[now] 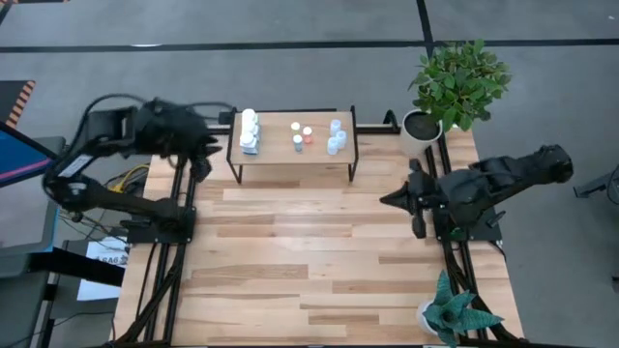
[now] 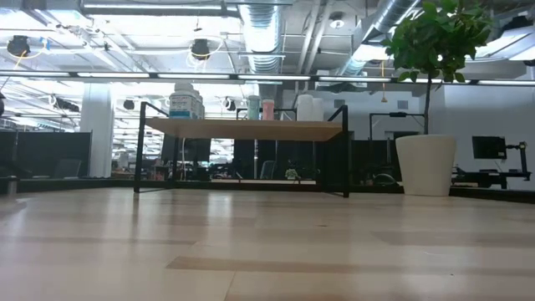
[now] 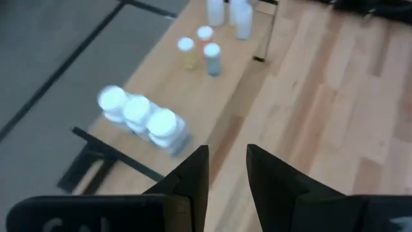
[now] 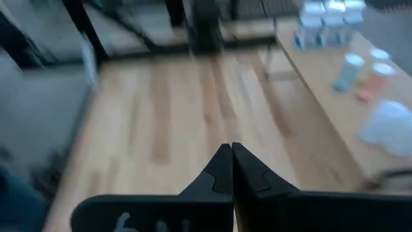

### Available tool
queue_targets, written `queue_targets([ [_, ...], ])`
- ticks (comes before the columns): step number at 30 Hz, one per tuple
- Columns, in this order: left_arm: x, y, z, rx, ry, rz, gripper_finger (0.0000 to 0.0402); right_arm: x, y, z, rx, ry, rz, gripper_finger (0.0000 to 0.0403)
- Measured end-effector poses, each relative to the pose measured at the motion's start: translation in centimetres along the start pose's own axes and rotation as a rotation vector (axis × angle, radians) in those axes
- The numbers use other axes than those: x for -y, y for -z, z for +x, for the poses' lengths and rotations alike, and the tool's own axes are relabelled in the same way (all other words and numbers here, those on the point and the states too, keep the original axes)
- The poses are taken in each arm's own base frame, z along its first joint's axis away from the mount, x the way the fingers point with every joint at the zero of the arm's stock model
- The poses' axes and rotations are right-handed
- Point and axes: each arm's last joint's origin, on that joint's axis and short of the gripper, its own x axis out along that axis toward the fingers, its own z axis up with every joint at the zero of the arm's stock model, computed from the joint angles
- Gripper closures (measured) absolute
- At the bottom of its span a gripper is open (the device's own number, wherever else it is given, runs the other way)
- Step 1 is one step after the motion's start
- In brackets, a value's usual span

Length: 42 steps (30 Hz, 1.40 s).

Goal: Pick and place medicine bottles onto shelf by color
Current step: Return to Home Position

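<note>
The shelf (image 1: pixel 293 135) stands at the far middle of the table on thin black legs. On its light-wood top, three chunky white medicine bottles (image 1: pixel 250 130) stand at the left end, small white-capped yellow, orange-red and blue-grey ones (image 1: pixel 303 137) in the middle, and pale-blue ones (image 1: pixel 336 137) at the right end. My left gripper (image 1: pixel 211 147) hangs raised off the shelf's left end, shut to a narrow slit (image 3: pixel 227 174) with nothing in it. My right gripper (image 1: pixel 389 200) hovers over the table right of the shelf, shut and bare (image 4: pixel 232 164).
A leafy plant in a white pot (image 1: pixel 422 126) stands at the far right corner beside the shelf. A small spiky plant (image 1: pixel 453 314) sits at the near right corner. Bare wooden tabletop (image 1: pixel 309 251) stretches in front of the shelf.
</note>
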Motion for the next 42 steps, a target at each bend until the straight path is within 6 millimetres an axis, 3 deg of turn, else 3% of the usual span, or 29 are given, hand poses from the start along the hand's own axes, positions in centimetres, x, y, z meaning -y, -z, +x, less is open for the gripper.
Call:
queue_targets([
  [3, 0.3, 3.0, 0.4, 0.049, 0.055, -0.035, 0.031, 0.5, 3.2, 0.7, 0.164, -0.057, 0.071, 0.0394],
  [7, 1.0, 6.9, 2.4, 0.159, 0.177, -0.044, 0.031, 1.3, 6.9, 2.3, 0.304, -0.081, 0.12, 0.0394],
  [18, 1.2, 15.8, 6.7, 0.543, 0.375, -0.184, 0.031, 3.1, 13.0, 3.5, 0.535, -0.111, 0.105, 0.0394],
  [25, 1.3, 18.8, 8.9, 0.818, 0.435, -0.218, 0.031, 4.6, 16.0, 2.9, 0.664, -0.158, 0.129, 0.0394],
  [32, 1.7, 20.6, 11.4, 0.882, 0.447, -0.242, 0.031, 5.5, 18.9, 2.7, 0.739, -0.219, 0.143, 0.0394],
  [42, 2.8, 22.5, 15.5, 0.963, 0.466, -0.199, 0.031, 5.6, 20.8, 3.5, 0.533, -0.214, 0.135, 0.0395],
])
